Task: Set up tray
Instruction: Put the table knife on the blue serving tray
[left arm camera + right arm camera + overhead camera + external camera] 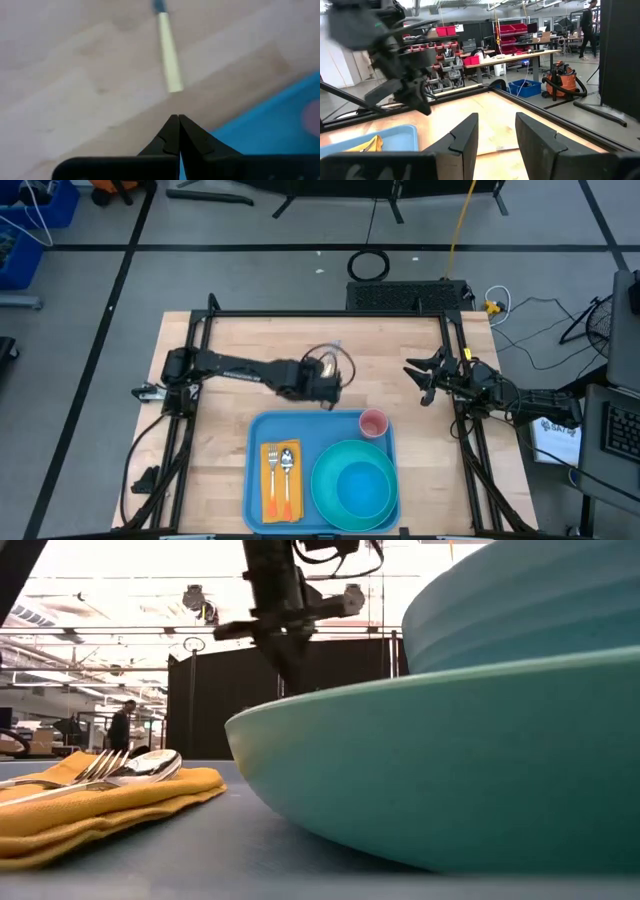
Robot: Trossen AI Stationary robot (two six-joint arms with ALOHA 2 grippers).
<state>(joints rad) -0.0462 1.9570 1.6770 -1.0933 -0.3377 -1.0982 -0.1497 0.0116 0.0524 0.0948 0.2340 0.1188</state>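
Observation:
The light-blue tray lies at the table's near middle. On it rest a yellow-orange napkin with a fork and spoon on top, a teal plate carrying a teal bowl, and a pink cup in the far right corner. My left gripper hangs shut above the table just beyond the tray's far rim, with nothing between its fingers. My right gripper waits open at the table's right side, its fingers apart.
A pale strip with a blue end lies on the bare wood beyond my left gripper. A black frame runs along the table's far edge and sides. Beyond the tray the wood is otherwise bare.

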